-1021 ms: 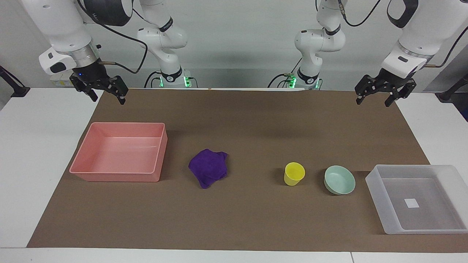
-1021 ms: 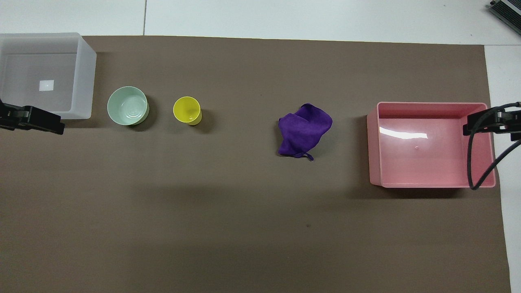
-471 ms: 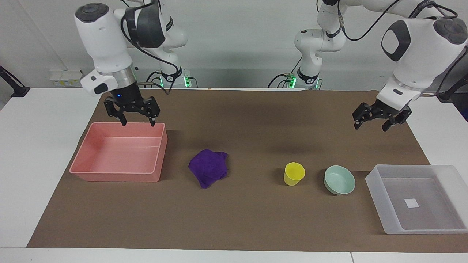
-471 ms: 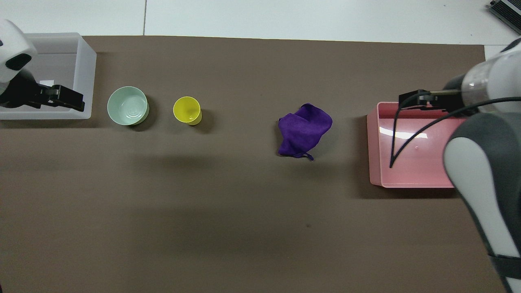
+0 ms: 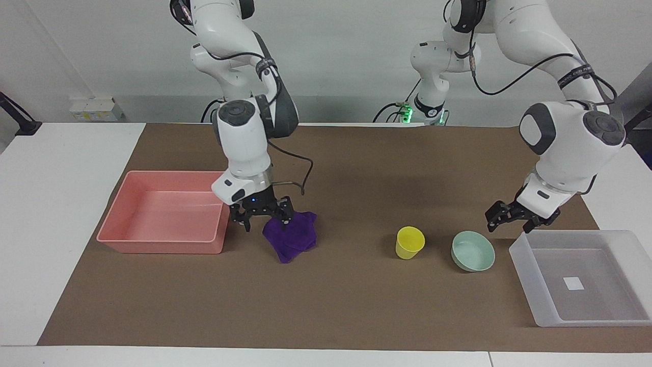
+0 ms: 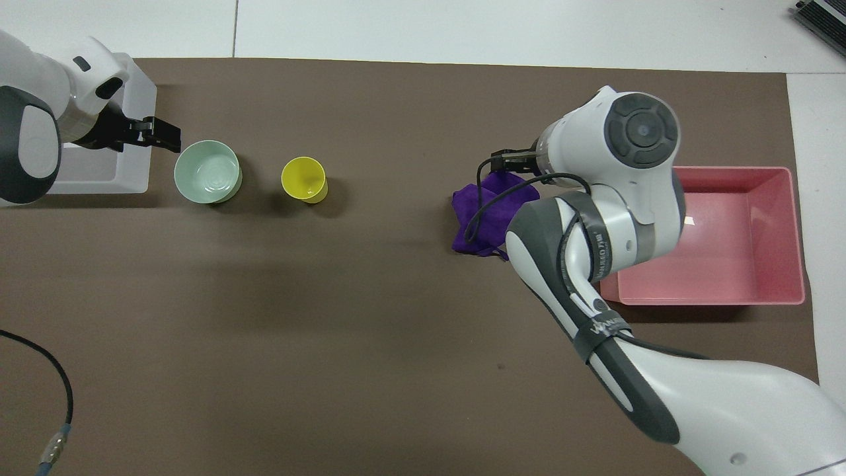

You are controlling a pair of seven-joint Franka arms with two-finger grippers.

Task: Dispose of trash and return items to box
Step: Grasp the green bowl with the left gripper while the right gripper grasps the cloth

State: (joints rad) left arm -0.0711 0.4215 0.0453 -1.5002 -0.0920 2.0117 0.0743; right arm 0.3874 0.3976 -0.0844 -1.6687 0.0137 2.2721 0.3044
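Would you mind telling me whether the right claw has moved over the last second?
Yes. The right claw has travelled from above the pink tray down towards the purple cloth, its fingers open.

The white bench (image 5: 61, 214) carries a brown mat (image 5: 356, 306) across its middle. On the mat, in a row from 9 to 3 o'clock in the facing view, lie the pink tray (image 5: 163, 244), purple cloth (image 5: 295, 239), yellow cup (image 5: 409, 242), mint bowl (image 5: 473, 252) and translucent box (image 5: 540, 300).
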